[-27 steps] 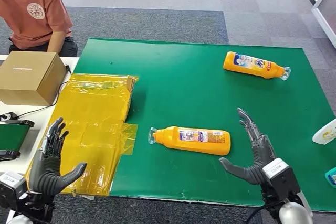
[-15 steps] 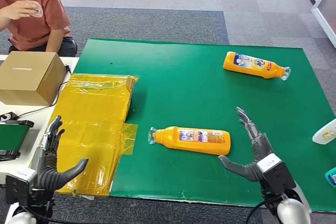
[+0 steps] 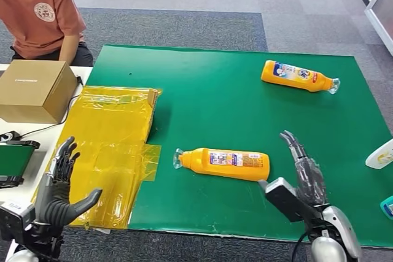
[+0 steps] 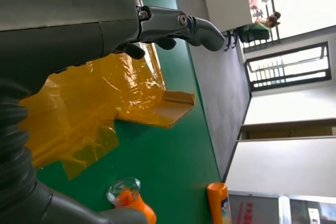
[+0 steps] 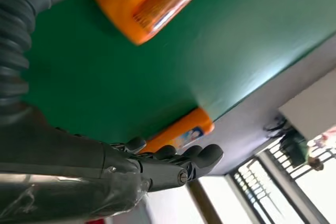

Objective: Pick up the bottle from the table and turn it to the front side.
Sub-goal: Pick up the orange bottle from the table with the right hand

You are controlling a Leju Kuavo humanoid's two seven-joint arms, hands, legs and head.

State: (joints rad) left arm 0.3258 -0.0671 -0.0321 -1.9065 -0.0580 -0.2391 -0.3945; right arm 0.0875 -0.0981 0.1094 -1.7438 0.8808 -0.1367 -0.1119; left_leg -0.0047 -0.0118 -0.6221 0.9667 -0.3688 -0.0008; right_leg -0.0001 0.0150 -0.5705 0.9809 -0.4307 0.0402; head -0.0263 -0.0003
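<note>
Bottle point(image 3: 223, 164), orange, lies on its side on green mat point(image 3: 222, 90), clear cap toward 9 o'clock, base toward 3 o'clock. Right hand point(image 3: 303, 176), fingers spread and holding nothing, hovers just beside that base at 4 o'clock. Left hand point(image 3: 60, 188), likewise spread and empty, sits at 8 o'clock over yellow plastic sheet point(image 3: 111, 145). Second bottle point(image 3: 296, 76) lies at 1 o'clock, well apart. Risk, judged: the round body may roll away from a one-sided grasp, or the wrong face ends up forward.

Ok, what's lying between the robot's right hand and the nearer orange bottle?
Nothing: in the head view, just bare green mat separates the right hand from the base end of the nearer bottle. The hand holds nothing.
</note>
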